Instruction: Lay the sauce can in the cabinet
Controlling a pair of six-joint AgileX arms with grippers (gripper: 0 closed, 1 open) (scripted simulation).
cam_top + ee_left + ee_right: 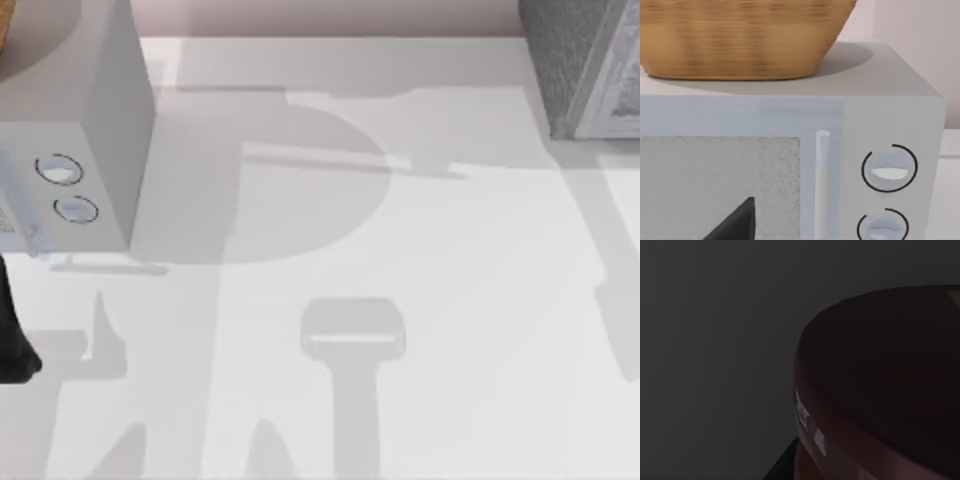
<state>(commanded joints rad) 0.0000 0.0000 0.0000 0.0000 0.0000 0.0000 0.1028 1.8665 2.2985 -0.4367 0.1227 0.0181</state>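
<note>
The right wrist view is dark. The sauce can (880,380) looms very close in it, showing its round maroon-brown top and a strip of its side. A dark piece of my right gripper (782,466) juts in beside the can. The cabinet (580,60) is a grey speckled box at the table's far right corner in the top view. My left arm (14,335) stays parked at the left edge. A dark tip of my left gripper (735,222) hangs in front of the microwave door.
A grey microwave (95,130) with two round knobs (889,169) stands at the far left, a wicker basket (740,37) on top of it. The white table (330,250) stretches between microwave and cabinet, crossed by arm shadows.
</note>
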